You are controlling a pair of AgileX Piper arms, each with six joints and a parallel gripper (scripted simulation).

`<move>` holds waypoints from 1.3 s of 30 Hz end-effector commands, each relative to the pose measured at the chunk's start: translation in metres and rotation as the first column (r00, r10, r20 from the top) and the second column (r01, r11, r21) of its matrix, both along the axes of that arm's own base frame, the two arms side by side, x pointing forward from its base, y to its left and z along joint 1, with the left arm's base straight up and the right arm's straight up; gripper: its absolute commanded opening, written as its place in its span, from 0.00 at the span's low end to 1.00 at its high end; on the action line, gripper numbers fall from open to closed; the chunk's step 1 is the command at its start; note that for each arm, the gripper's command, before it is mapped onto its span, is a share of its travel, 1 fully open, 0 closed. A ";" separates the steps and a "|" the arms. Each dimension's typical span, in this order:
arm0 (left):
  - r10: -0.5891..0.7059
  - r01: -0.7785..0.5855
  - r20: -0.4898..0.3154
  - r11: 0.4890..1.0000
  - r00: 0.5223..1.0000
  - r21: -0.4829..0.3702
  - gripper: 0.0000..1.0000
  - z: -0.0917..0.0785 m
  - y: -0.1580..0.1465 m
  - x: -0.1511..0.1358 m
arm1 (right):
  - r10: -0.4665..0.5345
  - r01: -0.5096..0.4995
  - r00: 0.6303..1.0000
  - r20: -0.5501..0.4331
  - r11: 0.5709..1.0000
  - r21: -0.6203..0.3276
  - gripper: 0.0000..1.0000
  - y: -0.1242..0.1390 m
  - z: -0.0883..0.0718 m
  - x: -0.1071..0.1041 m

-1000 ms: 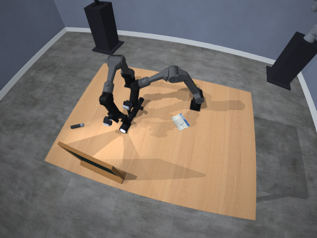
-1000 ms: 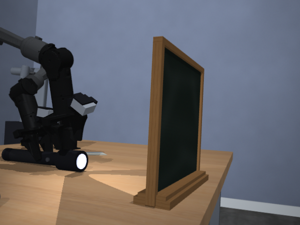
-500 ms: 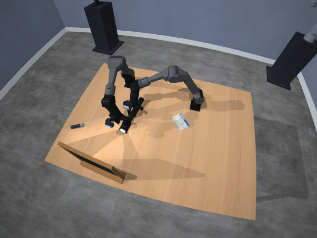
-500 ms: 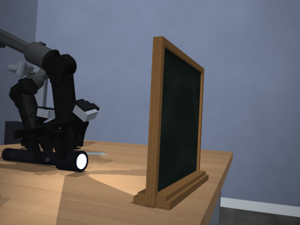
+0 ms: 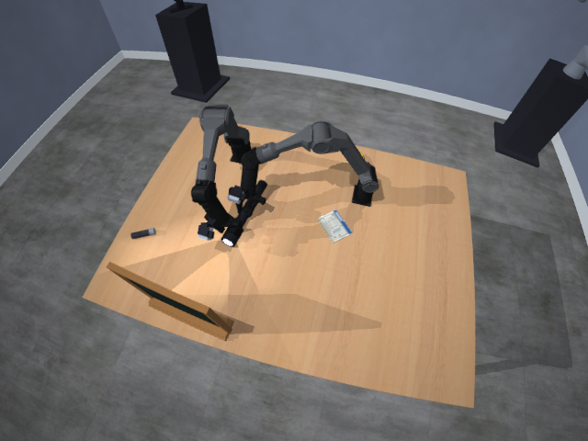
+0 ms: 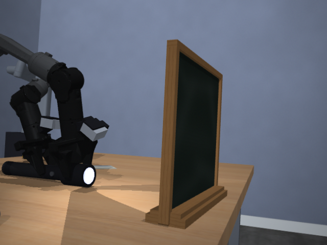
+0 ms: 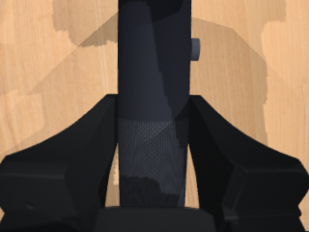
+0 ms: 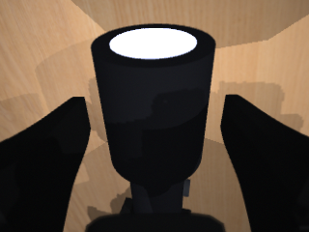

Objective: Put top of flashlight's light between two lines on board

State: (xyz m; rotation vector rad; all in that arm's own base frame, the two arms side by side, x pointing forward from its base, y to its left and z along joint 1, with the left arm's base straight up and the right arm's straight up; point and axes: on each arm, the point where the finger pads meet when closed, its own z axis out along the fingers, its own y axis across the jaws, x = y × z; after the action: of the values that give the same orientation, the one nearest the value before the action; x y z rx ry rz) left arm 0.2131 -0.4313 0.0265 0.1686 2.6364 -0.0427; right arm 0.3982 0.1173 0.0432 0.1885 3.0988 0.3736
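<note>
Black flashlight (image 5: pixel 246 211) (image 6: pixel 50 171) (image 7: pixel 154 82) (image 8: pixel 155 97), lit, is lying on the wooden desk (image 5: pixel 379 285) (image 6: pixel 118 226) (image 7: pixel 290 48) (image 8: pixel 29 29), nearer the left edge than the right one going by the top view, lens end aimed roughly at the bottom left corner's side. Left gripper (image 5: pixel 251 203) (image 6: pixel 43 167) (image 7: pixel 154 99) has its fingers snug on both sides of the barrel, so it's got hold of it. Right gripper (image 5: pixel 227 228) (image 6: pixel 76 171) (image 8: pixel 154 99) is spread wide around the head, with a gap on each side. Bright patches spill over the wood toward the wood-framed board (image 5: pixel 161 288) (image 6: pixel 195 126), which is standing upright on its stepped base near the bottom left corner, along the bottom edge. A little dark torch (image 5: pixel 143 232) with a grey end lies by the left edge. Over past the middle, toward the right edge, there's a flat pale card (image 5: pixel 333 226) with a blue strip.
</note>
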 end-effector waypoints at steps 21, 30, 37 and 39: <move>0.000 0.000 0.000 1.000 1.000 -0.001 0.37 0.001 0.000 0.000 | -0.009 0.009 1.000 0.008 1.000 0.024 0.65 0.000 -0.010 0.002; 0.000 0.000 0.000 1.000 1.000 -0.001 0.37 0.001 0.000 0.000 | -0.009 0.007 1.000 0.018 0.993 0.115 0.65 0.001 -0.012 0.002; 0.000 0.000 0.000 1.000 1.000 -0.001 0.37 0.001 0.000 0.000 | -0.009 0.004 1.000 0.027 0.981 0.194 0.65 0.003 -0.013 0.001; 0.000 0.000 0.000 1.000 1.000 -0.001 0.37 0.001 0.000 0.000 | -0.010 0.003 1.000 0.029 0.976 0.217 0.65 0.003 -0.013 0.001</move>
State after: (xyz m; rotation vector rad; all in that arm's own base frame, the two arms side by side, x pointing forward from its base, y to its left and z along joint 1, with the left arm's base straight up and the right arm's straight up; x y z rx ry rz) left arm 0.2137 -0.4309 0.0264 0.1680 2.6359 -0.0407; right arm 0.3992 0.1199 0.0308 0.1899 3.0303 0.6727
